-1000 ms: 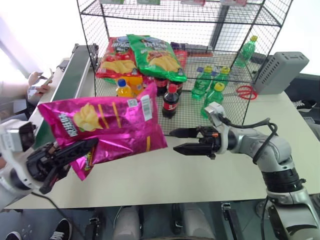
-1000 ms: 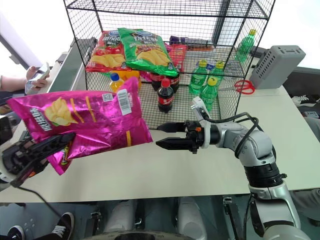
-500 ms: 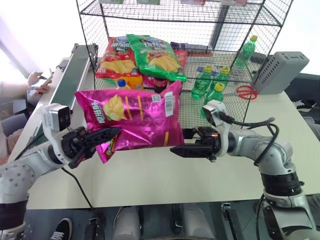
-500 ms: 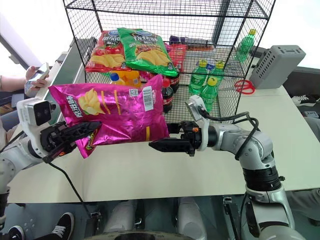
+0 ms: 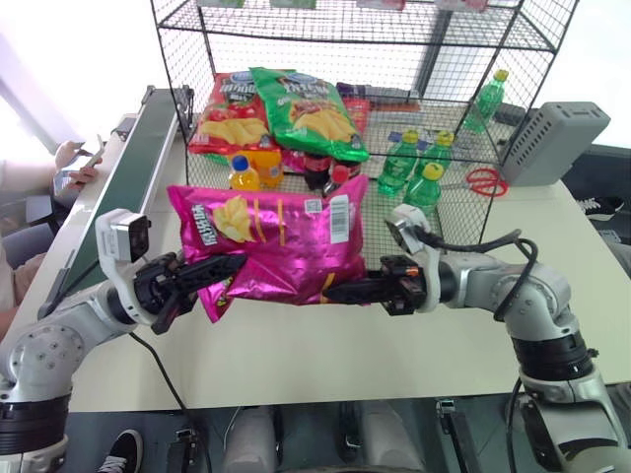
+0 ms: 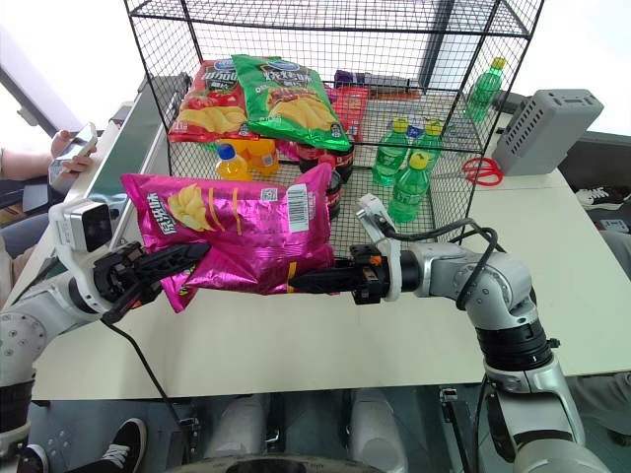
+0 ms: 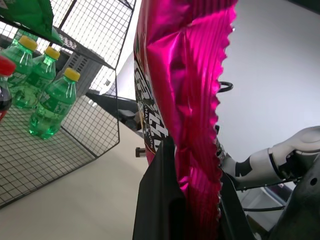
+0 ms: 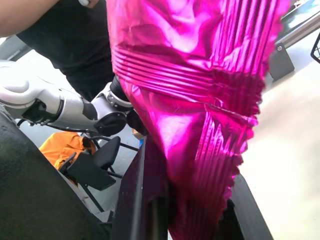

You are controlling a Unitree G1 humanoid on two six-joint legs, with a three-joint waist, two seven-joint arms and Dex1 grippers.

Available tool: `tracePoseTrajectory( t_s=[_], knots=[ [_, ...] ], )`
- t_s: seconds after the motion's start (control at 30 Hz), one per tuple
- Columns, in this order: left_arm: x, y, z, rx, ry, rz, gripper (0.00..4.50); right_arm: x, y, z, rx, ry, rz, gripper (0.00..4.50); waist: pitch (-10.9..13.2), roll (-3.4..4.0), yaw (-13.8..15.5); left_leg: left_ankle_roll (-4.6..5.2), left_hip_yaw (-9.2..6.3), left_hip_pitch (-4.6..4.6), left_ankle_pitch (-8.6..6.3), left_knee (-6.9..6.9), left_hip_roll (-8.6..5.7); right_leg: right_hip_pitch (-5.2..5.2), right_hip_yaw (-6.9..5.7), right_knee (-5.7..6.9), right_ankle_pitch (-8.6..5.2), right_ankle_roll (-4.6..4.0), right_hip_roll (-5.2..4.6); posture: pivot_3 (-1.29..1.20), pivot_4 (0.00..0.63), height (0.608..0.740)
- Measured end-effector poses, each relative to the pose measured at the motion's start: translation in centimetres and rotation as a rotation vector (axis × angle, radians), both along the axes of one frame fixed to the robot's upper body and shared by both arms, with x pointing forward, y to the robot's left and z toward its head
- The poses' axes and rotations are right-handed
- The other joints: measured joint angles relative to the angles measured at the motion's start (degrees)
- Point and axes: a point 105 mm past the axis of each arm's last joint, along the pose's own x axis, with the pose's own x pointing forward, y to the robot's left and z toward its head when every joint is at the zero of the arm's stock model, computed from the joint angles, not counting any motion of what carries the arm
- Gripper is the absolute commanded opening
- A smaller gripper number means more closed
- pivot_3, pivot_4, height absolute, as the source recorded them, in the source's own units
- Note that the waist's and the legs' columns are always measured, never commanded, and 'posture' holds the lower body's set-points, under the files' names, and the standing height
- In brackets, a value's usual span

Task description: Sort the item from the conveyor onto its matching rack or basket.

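Black wire-grid rack [image 5: 463,212], multi-tier, at 12 o'clock on the table; red and green chip bags [image 5: 306,110] on its shelf, cola and green bottles [image 5: 399,163] below. Dark green conveyor [image 5: 133,172] at 10 o'clock. Magenta-pink chip bag [image 5: 276,246], barcode and QR label legible, brand lettering unreadable, held above the table at centre, nearer the rack than a second ago. Left gripper [image 5: 212,271] clamped on its 9 o'clock edge; right gripper [image 5: 345,292], gaping earlier, now closed on its 4 o'clock corner.
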Motion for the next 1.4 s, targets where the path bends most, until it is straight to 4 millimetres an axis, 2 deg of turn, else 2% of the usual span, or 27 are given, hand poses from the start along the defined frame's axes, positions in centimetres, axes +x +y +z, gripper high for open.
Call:
tracePoseTrajectory(
  t_s=[0.07, 0.23, 0.3, 0.33, 0.47, 0.6, 0.67, 0.83, 0.93, 1.07, 1.27, 1.4],
  knots=[
    [0.0, 0.1, -0.4, 0.007, 0.033, -0.003, 0.85, 0.2, -0.1, -0.2, -0.007, -0.009, -0.012, 0.09, 0.0, 0.0, 0.0, 0.0, 0.0, 0.0, 0.0, 0.0, 0.0, 0.0, 0.0, 0.0, 0.0, 0.0, 0.0, 0.0, 0.15, 0.74],
    [0.0, 0.6, -0.3, 0.023, 0.04, 0.013, 3.37, 1.1, -1.0, -0.2, -0.038, -0.072, -0.067, 0.09, 0.0, 0.0, 0.0, 0.0, 0.0, -0.01, 0.0, 0.0, 0.0, -0.01, 0.0, -0.02, 0.0, 0.0, -0.01, 0.0, 0.15, 0.74],
    [0.1, 0.9, -0.2, 0.032, 0.031, 0.033, 4.29, 1.5, -2.2, -0.2, -0.047, -0.104, -0.118, 0.09, 0.0, 0.0, 0.2, 0.0, -0.01, -0.04, 0.0, 0.0, 0.0, -0.01, -0.01, -0.06, -0.01, 0.01, -0.01, 0.0, 0.15, 0.74],
    [0.1, 1.1, -0.3, 0.037, 0.035, 0.04, 4.5, 1.6, -2.9, -0.2, -0.054, -0.114, -0.145, 0.09, 0.0, 0.0, 0.2, 0.0, -0.01, -0.07, 0.0, 0.0, -0.01, -0.01, -0.03, -0.1, -0.01, 0.01, -0.01, 0.0, 0.15, 0.74],
    [0.6, 1.4, -0.7, 0.067, 0.008, 0.087, 4.5, 0.8, -6.4, 0.3, -0.063, -0.172, -0.258, 0.09, 0.0, 0.01, 0.8, 0.01, -0.01, -0.17, 0.0, 0.0, -0.02, -0.04, -0.05, -0.22, 0.0, 0.02, -0.03, 0.0, 0.15, 0.74],
    [2.0, 1.4, -0.6, 0.096, -0.108, 0.195, 4.5, 1.4, -9.6, 2.7, -0.029, -0.304, -0.434, 0.09, 0.0, 0.0, 1.2, 0.0, 0.02, -0.15, 0.0, 0.02, -0.03, -0.04, -0.03, -0.22, 0.0, 0.02, -0.02, 0.0, 0.15, 0.74],
    [3.0, 1.1, -0.5, 0.126, -0.198, 0.26, 4.5, 2.2, -11.6, 5.0, -0.002, -0.456, -0.578, 0.09, 0.0, -0.01, 1.4, 0.0, 0.01, -0.15, 0.0, 0.03, -0.03, -0.02, -0.03, -0.23, 0.0, 0.01, -0.01, 0.0, 0.15, 0.74],
    [4.5, 0.2, -0.8, 0.156, -0.259, 0.282, 4.5, 4.4, -14.6, 6.0, -0.022, -0.612, -0.79, 0.09, 0.0, -0.03, 1.3, 0.01, 0.02, -0.15, 0.0, 0.04, -0.04, -0.01, -0.03, -0.22, 0.01, 0.03, 0.0, 0.0, 0.15, 0.74],
    [5.4, 0.2, -0.9, 0.175, -0.274, 0.284, 4.5, 6.4, -16.6, 7.3, -0.055, -0.774, -0.971, 0.09, 0.0, 0.0, 1.1, 0.01, 0.05, -0.14, 0.01, 0.04, -0.03, -0.04, -0.01, -0.2, 0.01, 0.04, 0.01, 0.0, 0.15, 0.74],
    [6.1, 0.1, -1.0, 0.189, -0.302, 0.296, 4.5, 7.7, -17.3, 7.9, -0.2, -1.055, -1.059, 0.09, 0.0, 0.0, 1.2, 0.01, 0.05, -0.15, 0.01, 0.03, -0.02, -0.04, -0.02, -0.2, 0.01, 0.05, 0.01, 0.0, 0.15, 0.74],
    [6.2, 0.2, -1.0, 0.221, -0.342, 0.313, 4.5, 9.2, -18.1, 5.3, -0.55, -1.438, -1.045, 0.09, 0.0, 0.05, 1.1, -0.01, 0.1, -0.16, 0.02, 0.03, -0.03, -0.05, -0.02, -0.21, 0.01, 0.08, -0.04, 0.0, 0.15, 0.74],
    [6.2, 0.1, -1.0, 0.221, -0.351, 0.313, 4.5, 10.3, -19.4, 6.2, -0.744, -1.637, -1.057, 0.09, 0.0, 0.05, 0.9, -0.1, 0.1, -0.15, 0.07, 0.04, -0.03, -0.05, -0.01, -0.2, 0.02, 0.09, -0.05, 0.0, 0.15, 0.74]
  ],
)
